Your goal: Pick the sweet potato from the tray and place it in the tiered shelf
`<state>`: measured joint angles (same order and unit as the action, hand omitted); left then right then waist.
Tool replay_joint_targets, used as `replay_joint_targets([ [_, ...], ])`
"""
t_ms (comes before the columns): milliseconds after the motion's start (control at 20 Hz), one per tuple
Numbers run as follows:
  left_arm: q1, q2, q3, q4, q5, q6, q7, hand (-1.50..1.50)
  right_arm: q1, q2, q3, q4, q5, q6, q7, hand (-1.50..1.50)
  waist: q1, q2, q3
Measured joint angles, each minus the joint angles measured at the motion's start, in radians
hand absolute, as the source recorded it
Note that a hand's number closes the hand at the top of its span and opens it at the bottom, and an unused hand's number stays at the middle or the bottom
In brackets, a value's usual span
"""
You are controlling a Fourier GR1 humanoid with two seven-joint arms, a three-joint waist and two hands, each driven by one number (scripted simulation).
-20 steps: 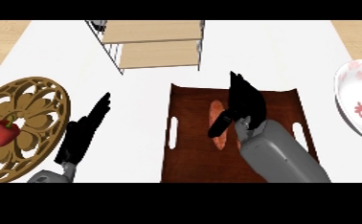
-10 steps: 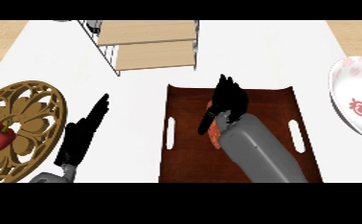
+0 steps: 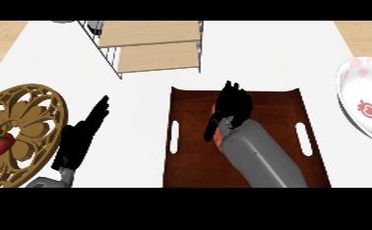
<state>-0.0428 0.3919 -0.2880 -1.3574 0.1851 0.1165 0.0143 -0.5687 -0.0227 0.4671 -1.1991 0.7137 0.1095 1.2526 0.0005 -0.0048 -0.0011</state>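
Right hand (image 3: 232, 105) is down on the sweet potato (image 3: 217, 136), covering most of it; only orange slivers show at the hand's left edge and by the wrist. Cannot tell whether the hand is clamped on it or just lying on top. The sweet potato is in the brown tray (image 3: 280, 106), left of the middle, and the hand's tip is near the far rim. The tray's slot handles are on either side of the forearm.

Left hand (image 3: 81, 134) rests open with fingers straight on the white surface (image 3: 145, 106), between the gold round plate (image 3: 33, 121) and the tray, touching neither.

Tiered shelf (image 3: 149, 47) stands past the tray's far-left corner, with bare surface between them. White flowered plate (image 3: 356, 101) sits at the right edge, apart from the tray.
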Motion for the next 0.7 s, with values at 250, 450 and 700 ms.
replay_joint_targets([
  [250, 0.001, -0.011, 0.0, 0.007, -0.015, 0.002, -0.004, 0.0, 0.009, 0.003, 0.003, 0.015, 0.005, 0.009, -0.001, -1.5, 0.001, 0.0, 0.0],
  [450, 0.003, -0.017, 0.005, 0.006, -0.02, -0.002, -0.004, 0.0, 0.011, 0.004, -0.009, 0.032, 0.014, 0.016, -0.007, -1.5, 0.002, 0.001, 0.001],
  [700, -0.013, -0.022, 0.015, 0.005, -0.029, -0.004, 0.017, 0.0, 0.04, 0.003, -0.02, 0.036, 0.032, 0.021, -0.024, -1.5, 0.0, 0.002, 0.001],
])
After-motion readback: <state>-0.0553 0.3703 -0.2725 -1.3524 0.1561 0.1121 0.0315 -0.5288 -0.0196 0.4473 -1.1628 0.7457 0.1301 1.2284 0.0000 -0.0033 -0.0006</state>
